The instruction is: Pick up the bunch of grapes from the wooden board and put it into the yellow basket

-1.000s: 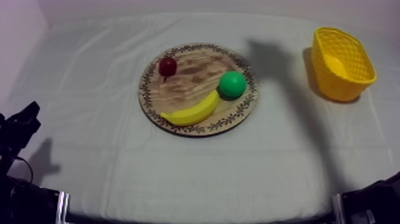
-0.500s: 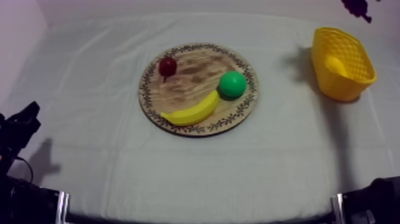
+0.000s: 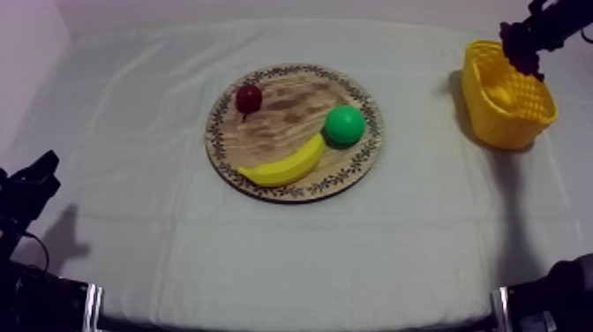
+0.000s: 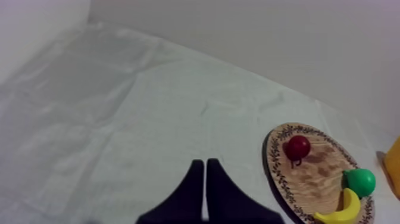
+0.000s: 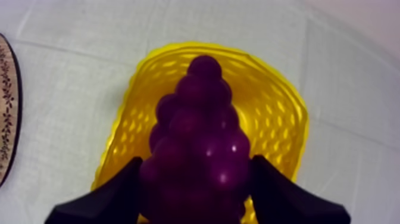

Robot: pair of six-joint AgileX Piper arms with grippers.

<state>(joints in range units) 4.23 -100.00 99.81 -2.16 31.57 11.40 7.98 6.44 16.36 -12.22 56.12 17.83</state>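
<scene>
My right gripper [image 3: 529, 37] hangs over the yellow basket [image 3: 510, 99] at the table's right, shut on the dark purple bunch of grapes [image 3: 526, 55]. In the right wrist view the grapes [image 5: 197, 150] sit between my two black fingers [image 5: 113, 196], right above the basket's [image 5: 280, 113] opening. The round wooden board [image 3: 282, 104] lies mid-table with a small red fruit [image 3: 248, 97], a green pear [image 3: 344, 124] and a banana [image 3: 287, 163] on it. My left gripper [image 4: 205, 179] rests shut over bare cloth, short of the board [image 4: 309, 179].
A yellowish object [image 3: 496, 94] lies inside the basket. The left arm [image 3: 26, 190] sits low at the table's left edge. Bare cloth spreads between the board and the basket.
The right gripper with the grapes came into the top view from above and dropped down over the basket. Its shadow has slid right across the cloth. The left arm has stayed still.
</scene>
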